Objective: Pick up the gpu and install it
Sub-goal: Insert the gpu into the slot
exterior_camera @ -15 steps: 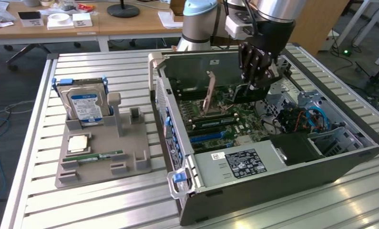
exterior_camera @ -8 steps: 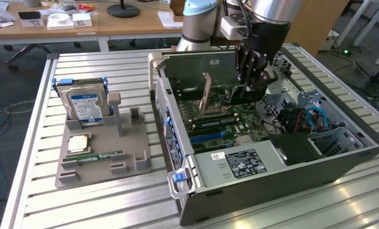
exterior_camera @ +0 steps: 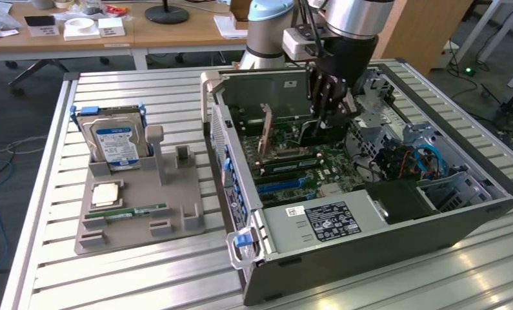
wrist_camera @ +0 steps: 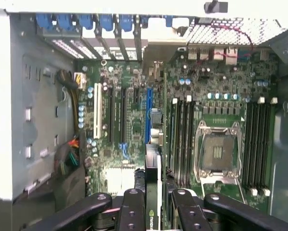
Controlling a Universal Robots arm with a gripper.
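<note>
One gpu [wrist_camera: 153, 175] in one gripper [wrist_camera: 156, 196], near one motherboard [wrist_camera: 134, 130]

Exterior view: bright, even room light. You get streaky glare off the slatted desk [exterior_camera: 462, 271] at the lower right of the frame, and the inside of the computer case [exterior_camera: 368, 258] sits in its own shade.
Wrist view: you see the motherboard [wrist_camera: 134, 110] evenly lit and the case rim [wrist_camera: 110, 6] blown out white. The hand [wrist_camera: 156, 195] and the gpu [wrist_camera: 153, 163] it clamps are dark and soft, close to the lens.
</note>
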